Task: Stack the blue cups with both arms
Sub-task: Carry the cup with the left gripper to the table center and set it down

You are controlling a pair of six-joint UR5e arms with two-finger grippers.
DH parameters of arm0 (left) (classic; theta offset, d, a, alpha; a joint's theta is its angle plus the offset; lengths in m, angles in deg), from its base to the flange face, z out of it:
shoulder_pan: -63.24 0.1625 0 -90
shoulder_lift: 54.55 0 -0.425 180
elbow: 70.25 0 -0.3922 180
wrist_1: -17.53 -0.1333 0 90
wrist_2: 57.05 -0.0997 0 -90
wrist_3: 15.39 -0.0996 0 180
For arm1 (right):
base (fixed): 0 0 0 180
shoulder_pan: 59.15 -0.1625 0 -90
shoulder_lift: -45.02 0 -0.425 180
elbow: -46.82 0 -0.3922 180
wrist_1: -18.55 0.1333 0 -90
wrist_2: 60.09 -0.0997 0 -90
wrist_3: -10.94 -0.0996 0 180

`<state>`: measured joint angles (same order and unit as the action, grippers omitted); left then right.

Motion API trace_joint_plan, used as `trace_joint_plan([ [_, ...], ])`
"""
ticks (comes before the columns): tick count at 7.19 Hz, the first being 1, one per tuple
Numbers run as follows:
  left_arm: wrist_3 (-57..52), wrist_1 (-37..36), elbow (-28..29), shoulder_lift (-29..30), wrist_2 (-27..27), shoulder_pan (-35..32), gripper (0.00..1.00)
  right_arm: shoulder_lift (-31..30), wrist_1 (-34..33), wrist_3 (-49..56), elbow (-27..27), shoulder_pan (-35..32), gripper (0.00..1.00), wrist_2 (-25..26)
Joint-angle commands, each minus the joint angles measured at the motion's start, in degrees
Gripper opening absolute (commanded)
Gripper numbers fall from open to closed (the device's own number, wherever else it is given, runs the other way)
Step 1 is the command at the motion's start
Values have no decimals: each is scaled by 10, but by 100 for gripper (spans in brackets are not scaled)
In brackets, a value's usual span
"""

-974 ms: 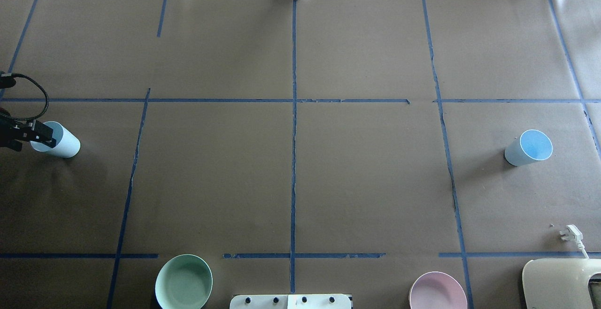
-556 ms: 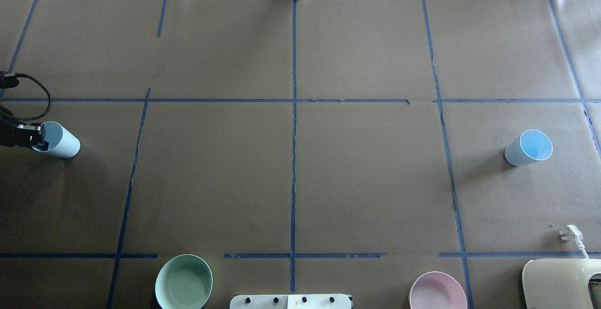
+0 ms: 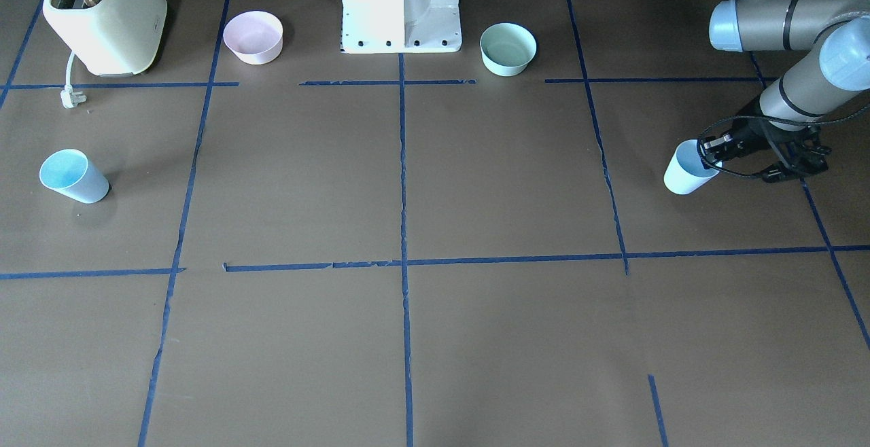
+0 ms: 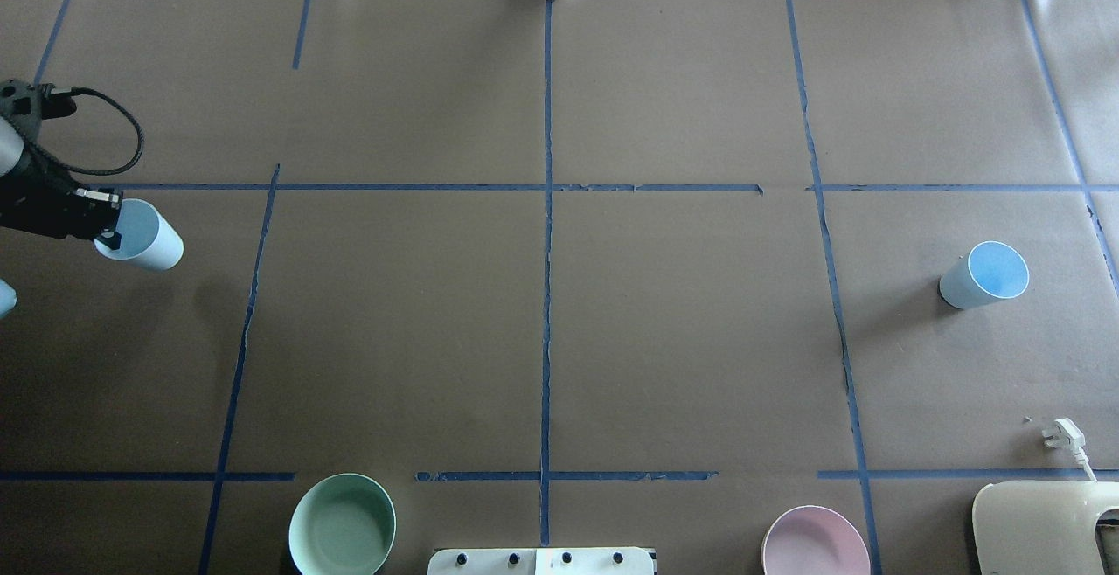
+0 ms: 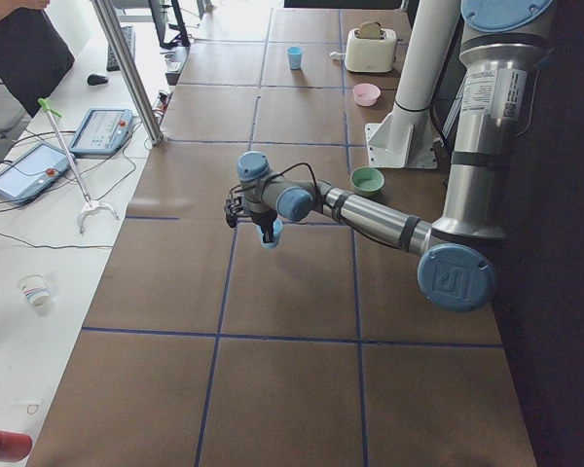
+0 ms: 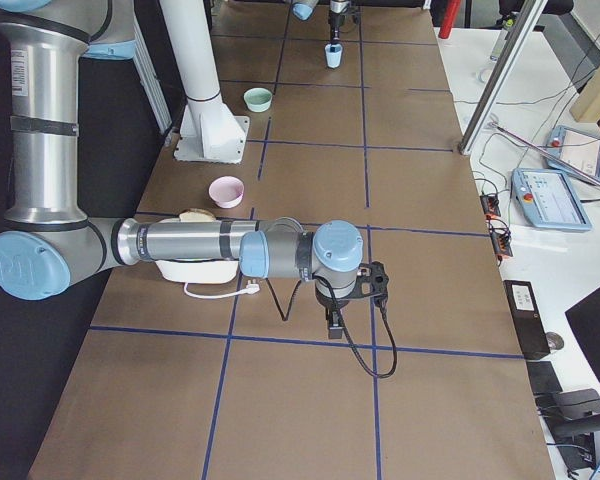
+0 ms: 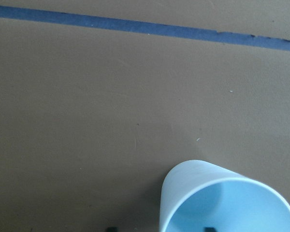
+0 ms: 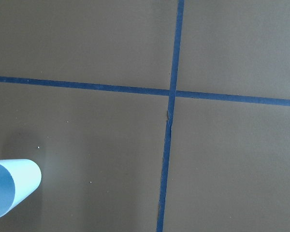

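Bowls sit nearest the robot's base: mint-green bowl (image 4: 341,524) on its left, pink bowl (image 4: 815,544) on its right. Farther out, the left gripper (image 4: 105,224) is clamped on the rim of one blue cup (image 4: 144,243), one finger inside it, seemingly holding it clear of the table (image 4: 682,339). The second blue cup (image 4: 983,276) stands upright on the right side. The right gripper (image 6: 333,328) hangs over the table, empty, and I cannot tell whether it is open or closed.

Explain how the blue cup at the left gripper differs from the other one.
The left cup is pinched at its rim by the left gripper; the right cup stands free. The left cup is at the robot's left, the right cup at its right. Both are pale blue, upright.
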<state>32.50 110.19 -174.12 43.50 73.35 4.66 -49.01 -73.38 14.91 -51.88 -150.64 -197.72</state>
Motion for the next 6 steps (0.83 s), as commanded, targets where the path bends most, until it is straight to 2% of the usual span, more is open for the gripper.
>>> trace_joint_plan([
  [1, 3, -167, -42, 124, 0, 6, 0, 2, 0, 0, 3, 0, 100, 0],
  [2, 14, -185, -41, 157, 0, 43, 0, 3, 0, 0, -2, 0, 100, 0],
  [4, 181, -179, -14, 252, -12, 160, 0, 3, 1, 0, -1, 0, 100, -2],
  [5, 223, -160, 1, 277, -43, 190, 0, 4, 1, 2, 3, 0, 100, -8],
  [6, 277, -95, 31, 296, -48, 209, 0, 4, 3, 3, 1, 0, 100, -7],
])
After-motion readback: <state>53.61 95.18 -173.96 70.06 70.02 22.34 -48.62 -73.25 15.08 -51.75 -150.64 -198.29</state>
